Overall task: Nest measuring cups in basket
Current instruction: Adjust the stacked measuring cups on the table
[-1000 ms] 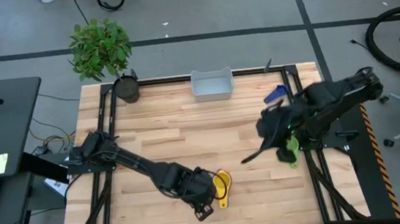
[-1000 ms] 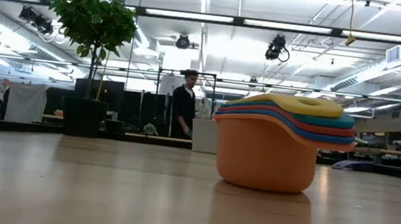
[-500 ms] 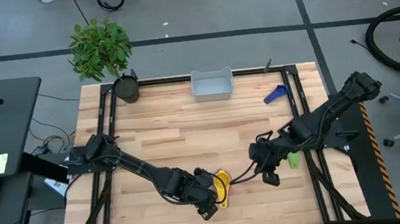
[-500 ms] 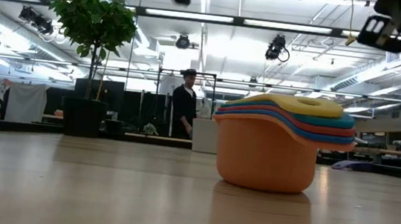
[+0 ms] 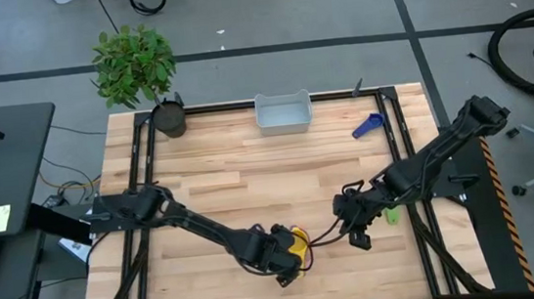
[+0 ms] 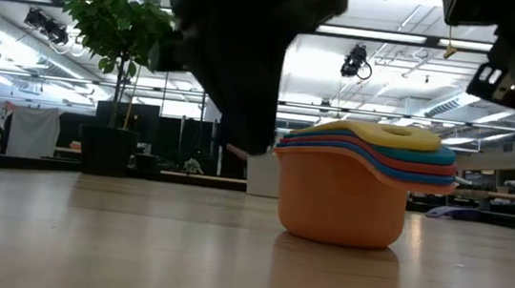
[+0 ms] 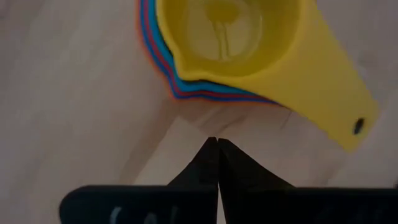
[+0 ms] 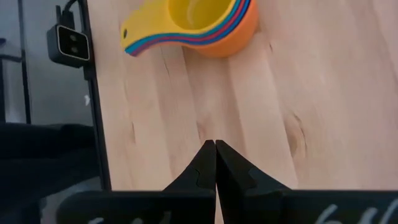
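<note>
Light: you've got bright, even light from ceiling strip lights (image 6: 251,21) | Glare: strips flare white in your low view | Shadows: soft, faint on the table (image 5: 249,171) | Focus: the left arm (image 6: 239,46) is a dark blurred mass up close; the cup stack (image 6: 359,183) stays fairly crisp | Wrist views: fingers soft, dark.

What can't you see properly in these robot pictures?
- Cups under the yellow one in the nested cup stack: wrist views show only thin coloured rims, so their number is unclear.
- Stack, high view: partly covered by the left gripper.
- Basket contents: too small, high view.
- Person, low view: hidden behind a dark arm.
</note>
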You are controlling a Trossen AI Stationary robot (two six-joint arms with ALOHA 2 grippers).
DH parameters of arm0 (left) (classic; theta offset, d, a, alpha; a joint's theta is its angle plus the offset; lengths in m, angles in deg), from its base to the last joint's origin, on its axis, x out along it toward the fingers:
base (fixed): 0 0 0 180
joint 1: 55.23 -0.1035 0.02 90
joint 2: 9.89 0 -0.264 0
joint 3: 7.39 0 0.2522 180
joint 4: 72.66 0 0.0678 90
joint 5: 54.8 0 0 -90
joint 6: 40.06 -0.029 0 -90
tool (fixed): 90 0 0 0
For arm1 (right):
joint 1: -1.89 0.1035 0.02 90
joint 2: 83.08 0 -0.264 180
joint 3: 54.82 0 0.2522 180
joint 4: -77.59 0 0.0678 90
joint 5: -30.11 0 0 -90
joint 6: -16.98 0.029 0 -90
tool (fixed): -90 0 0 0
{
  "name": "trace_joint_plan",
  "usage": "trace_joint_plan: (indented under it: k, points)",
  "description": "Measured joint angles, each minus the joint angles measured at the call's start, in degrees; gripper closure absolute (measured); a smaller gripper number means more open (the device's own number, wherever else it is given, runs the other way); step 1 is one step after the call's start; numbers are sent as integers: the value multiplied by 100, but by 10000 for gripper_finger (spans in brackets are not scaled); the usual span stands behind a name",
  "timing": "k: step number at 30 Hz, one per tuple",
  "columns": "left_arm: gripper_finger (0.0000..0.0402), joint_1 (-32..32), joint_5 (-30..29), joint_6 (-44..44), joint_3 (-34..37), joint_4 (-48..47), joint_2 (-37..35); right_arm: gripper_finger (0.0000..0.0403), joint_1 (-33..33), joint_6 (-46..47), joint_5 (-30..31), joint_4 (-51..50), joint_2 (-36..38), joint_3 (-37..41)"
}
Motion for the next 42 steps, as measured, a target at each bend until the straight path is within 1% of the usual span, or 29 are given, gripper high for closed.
trace_joint_plan:
  k: [5, 10, 14, 18, 23, 29, 32, 36, 38, 42]
  points:
    - [401, -107, 32, -293, 2, 95, 159, 399, -2, 55, -58, 706, -2, 439]
    - [401, -276, -23, -631, 2, 513, 172, 399, -9, 63, -64, 854, -2, 690]
    - [402, -477, -67, -804, 2, 823, 175, 399, -13, 61, -156, 864, -2, 725]
    - [401, -673, -67, -944, 2, 920, 175, 399, -11, 57, -181, 863, -2, 727]
    - [401, -859, 1, -1166, 2, 926, 175, 399, -13, 72, -394, 863, -2, 727]
    - [401, -880, 372, -1263, 2, 921, 175, 399, -13, 85, -507, 872, -29, 727]
    - [401, -841, 423, -1272, 2, 906, 175, 399, -13, 82, -591, 980, -270, 727]
    - [401, -805, 473, -1272, 2, 835, 169, 399, -12, -148, -760, 1502, -766, 727]
    - [401, -806, 550, -1272, 2, 714, 121, 399, -13, -204, -752, 1755, -919, 727]
    - [401, -803, 510, -1272, 1, 226, -117, 399, -61, -296, -580, 1753, -923, 727]
